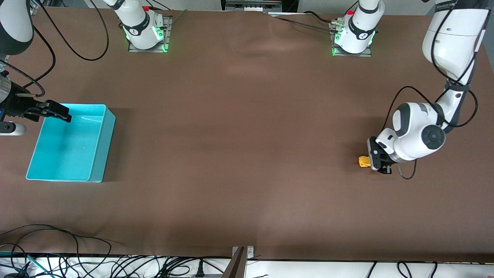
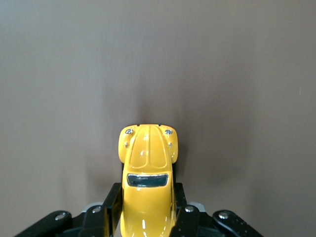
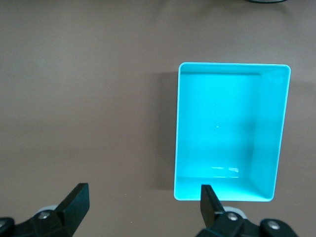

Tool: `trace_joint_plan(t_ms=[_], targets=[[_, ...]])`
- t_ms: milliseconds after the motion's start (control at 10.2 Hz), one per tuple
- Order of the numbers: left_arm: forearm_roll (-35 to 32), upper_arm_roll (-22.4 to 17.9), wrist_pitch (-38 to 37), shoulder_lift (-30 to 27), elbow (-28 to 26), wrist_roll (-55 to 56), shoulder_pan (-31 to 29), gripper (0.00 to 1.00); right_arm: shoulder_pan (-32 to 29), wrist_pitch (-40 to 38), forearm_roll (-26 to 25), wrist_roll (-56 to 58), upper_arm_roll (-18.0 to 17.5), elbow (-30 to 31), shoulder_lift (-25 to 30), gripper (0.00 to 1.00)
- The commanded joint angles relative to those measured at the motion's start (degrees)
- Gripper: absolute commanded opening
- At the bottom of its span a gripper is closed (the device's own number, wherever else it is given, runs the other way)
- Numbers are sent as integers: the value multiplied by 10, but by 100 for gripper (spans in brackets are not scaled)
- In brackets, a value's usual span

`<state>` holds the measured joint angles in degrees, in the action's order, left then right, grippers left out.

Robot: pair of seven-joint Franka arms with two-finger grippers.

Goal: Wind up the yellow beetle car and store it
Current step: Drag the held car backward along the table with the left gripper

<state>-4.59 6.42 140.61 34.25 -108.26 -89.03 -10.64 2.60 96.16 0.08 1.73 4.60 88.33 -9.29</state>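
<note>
Left wrist view: left gripper (image 2: 146,217) clamped on yellow beetle car (image 2: 147,177) — best drawn back straight, wheels pressed down; right gripper (image 3: 143,202) waiting wide over turquoise bin (image 3: 279,128) — empty.

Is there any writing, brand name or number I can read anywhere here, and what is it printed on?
None can be read.
Small dark markings on the robot bases along the table's edge: too small to read.
Yellow beetle car, held in the left gripper: no lettering visible.
Turquoise bin: plain, no label.
</note>
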Motion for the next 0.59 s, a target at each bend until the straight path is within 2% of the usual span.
trace_joint_plan(t_ms=[0,491], targets=[[-17,3,5,38,12,-52,-42,0,-1,-15,5,10,0,-8,1,100],[-17,3,6,50,27,-157,-112,0,-1,-29,12,13,-2,-8,9,100]])
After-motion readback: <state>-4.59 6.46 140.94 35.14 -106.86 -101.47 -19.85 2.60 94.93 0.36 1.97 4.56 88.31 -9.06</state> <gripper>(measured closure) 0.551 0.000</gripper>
